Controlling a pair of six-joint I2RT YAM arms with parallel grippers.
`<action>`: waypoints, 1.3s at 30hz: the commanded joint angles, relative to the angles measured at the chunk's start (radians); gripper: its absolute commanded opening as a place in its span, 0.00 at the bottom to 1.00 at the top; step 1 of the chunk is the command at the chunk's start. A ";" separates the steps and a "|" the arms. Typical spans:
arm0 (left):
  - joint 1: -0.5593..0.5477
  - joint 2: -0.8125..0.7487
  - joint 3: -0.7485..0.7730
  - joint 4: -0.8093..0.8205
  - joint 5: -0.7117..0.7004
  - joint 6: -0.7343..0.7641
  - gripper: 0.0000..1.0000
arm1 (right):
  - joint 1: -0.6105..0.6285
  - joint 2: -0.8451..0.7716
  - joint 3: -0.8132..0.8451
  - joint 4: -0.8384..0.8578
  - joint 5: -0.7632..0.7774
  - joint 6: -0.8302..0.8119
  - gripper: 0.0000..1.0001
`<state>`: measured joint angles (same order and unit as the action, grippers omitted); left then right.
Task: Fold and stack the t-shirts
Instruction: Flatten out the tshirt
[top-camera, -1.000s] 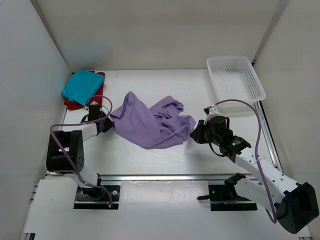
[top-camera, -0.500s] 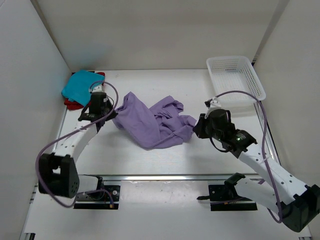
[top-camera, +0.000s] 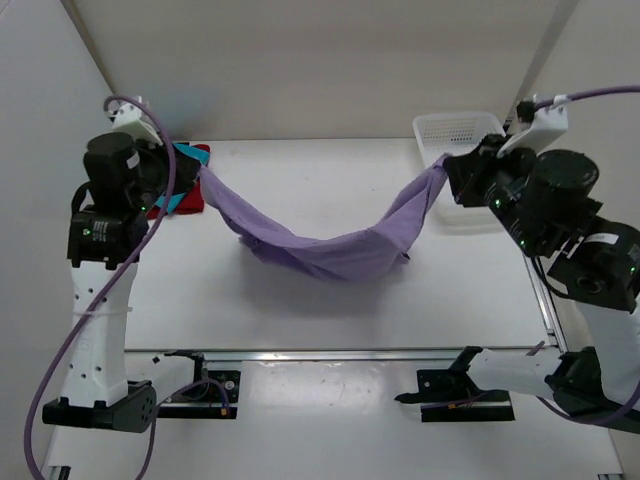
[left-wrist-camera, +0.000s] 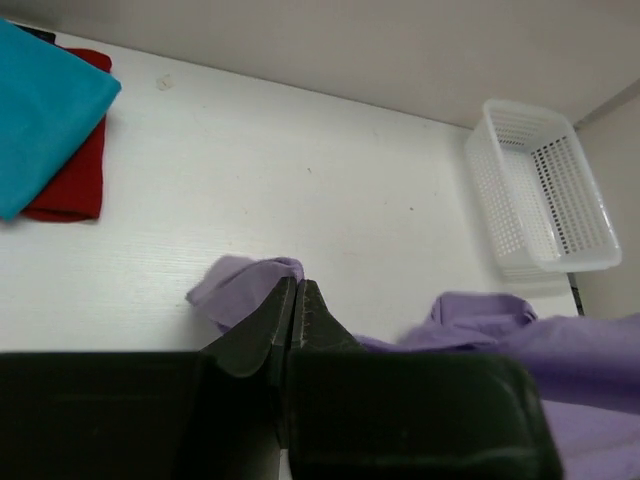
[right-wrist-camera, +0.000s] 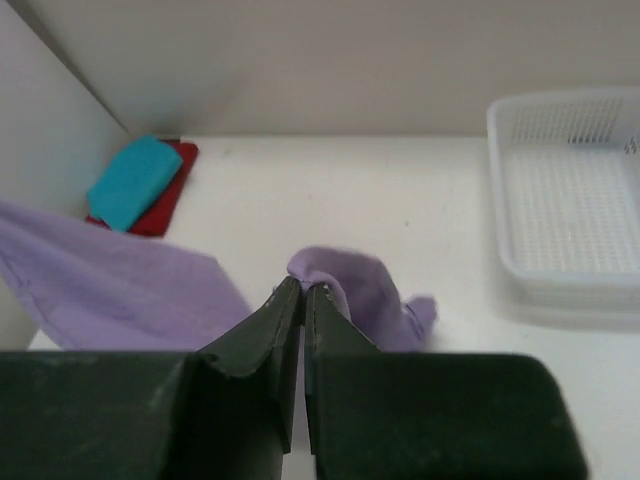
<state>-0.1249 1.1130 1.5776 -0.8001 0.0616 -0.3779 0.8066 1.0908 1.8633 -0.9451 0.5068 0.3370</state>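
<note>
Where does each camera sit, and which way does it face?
Top external: above, behind the arms, looking down at the table; both arms show, left gripper and right gripper holding the lavender t-shirt between them.
Left wrist: on the left arm, looking across the table past its shut fingers.
Right wrist: likewise, on the right arm.
Shared: both wrist views catch the white basket and teal t-shirt atop red t-shirt.

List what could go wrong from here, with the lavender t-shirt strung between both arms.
1. The left jaws and the right jaws each pinch only a small bunch of the pale lavender cloth t-shirt, so a corner may slip free.
2. Its middle sags in a bunched fold, so it may land wrinkled rather than flat.
3. Its left end hangs close to the folded teal-blue t-shirt stacked on the red t-shirt; a swing could disturb that stack.
</note>
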 joint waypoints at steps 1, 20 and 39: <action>0.105 0.016 0.094 -0.129 0.147 0.023 0.00 | 0.028 0.127 0.240 -0.106 0.084 -0.075 0.00; 0.104 0.616 0.284 0.063 0.060 -0.062 0.00 | -0.619 0.865 0.592 0.164 -0.700 -0.139 0.00; 0.269 0.435 0.353 0.355 0.072 -0.199 0.00 | -0.722 0.497 0.326 0.575 -0.603 -0.059 0.00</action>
<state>0.1627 1.5822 2.0529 -0.4969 0.1684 -0.5938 0.0891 1.6279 2.3112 -0.4095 -0.1009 0.2771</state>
